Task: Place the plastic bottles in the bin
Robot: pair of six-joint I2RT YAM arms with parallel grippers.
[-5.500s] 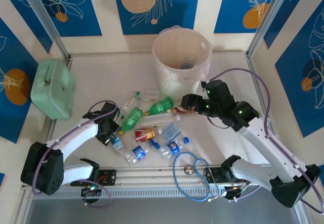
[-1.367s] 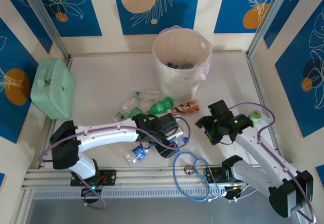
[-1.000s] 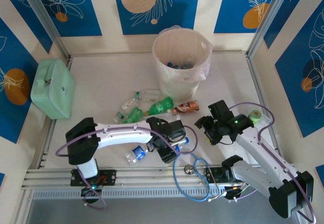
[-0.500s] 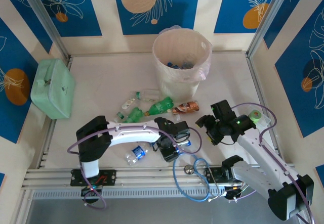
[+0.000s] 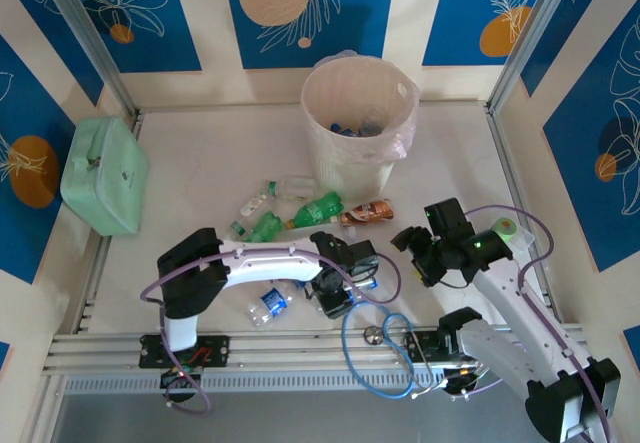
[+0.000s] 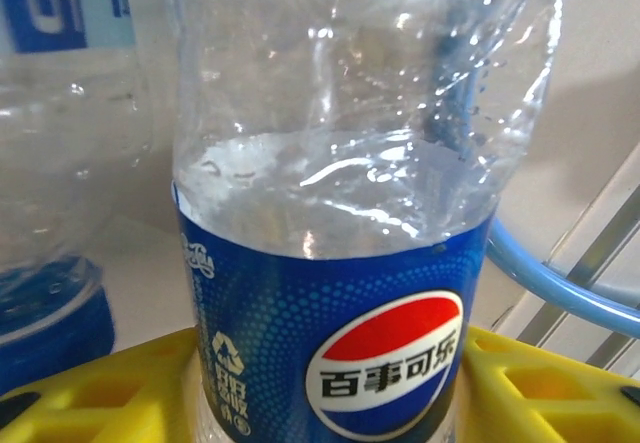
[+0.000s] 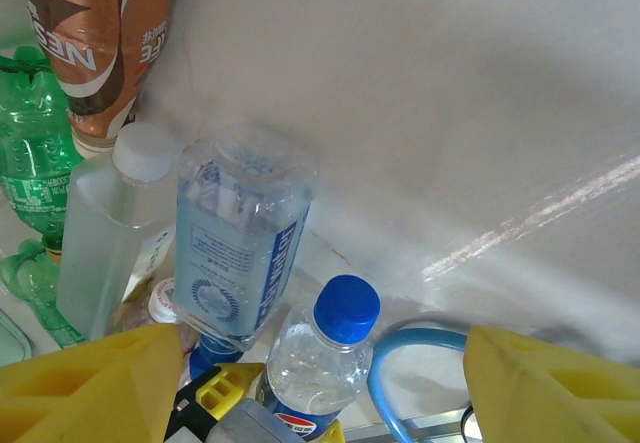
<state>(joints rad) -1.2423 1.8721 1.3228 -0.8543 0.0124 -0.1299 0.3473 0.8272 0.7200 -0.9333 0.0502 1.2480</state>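
Pepsi bottle (image 6: 340, 263) clamped in left gripper (image 6: 330, 393) (right gripper (image 7: 320, 383) spread wide).

The top view is bright and evenly lit, sharp to its corners, with only soft, short shadows beside the bin (image 5: 345, 163) and under the arms. In the right wrist view a pale streak of glare crosses the table (image 7: 450, 63). In the left wrist view white highlights glint on the clear Pepsi bottle (image 6: 350, 213); its label is crisp, the background slightly soft.
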